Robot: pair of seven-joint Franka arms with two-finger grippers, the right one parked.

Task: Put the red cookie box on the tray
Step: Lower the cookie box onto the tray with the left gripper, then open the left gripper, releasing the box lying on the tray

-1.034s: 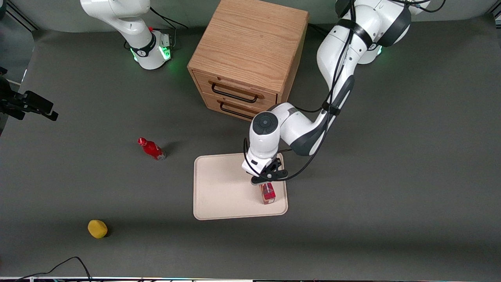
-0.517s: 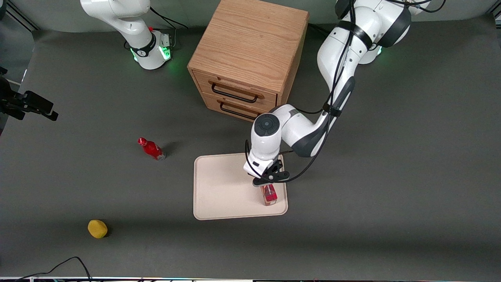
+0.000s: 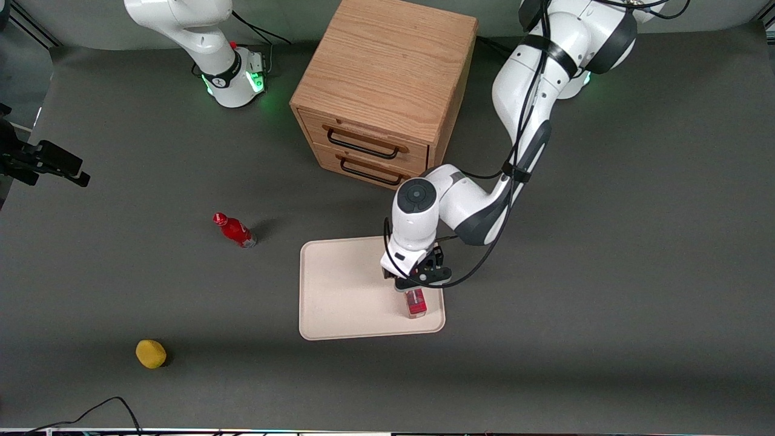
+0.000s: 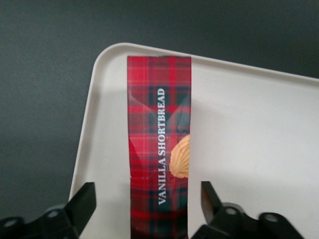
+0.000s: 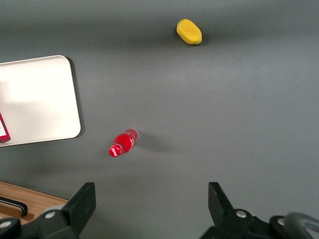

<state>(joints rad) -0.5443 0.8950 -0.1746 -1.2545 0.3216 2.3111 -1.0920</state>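
Red bottle (image 5: pixel 122 143) lying near tray (image 5: pixel 45 99) corner; yellow obj (image 5: pixel 189 31) well apart.

Wooden drawer cabinet (image 3: pixel 387 91) – red bottle (image 3: pixel 235 230) lying – yellow object (image 3: pixel 151 353) nearest camera.

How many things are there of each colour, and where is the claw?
Red: 2, the red cookie box and a small red bottle
Yellow: 1, a yellow lump
Cream: 1, the tray
Wood brown: 1, a drawer cabinet
Total: 5
The claw is open, just above the box, which lies on the tray.
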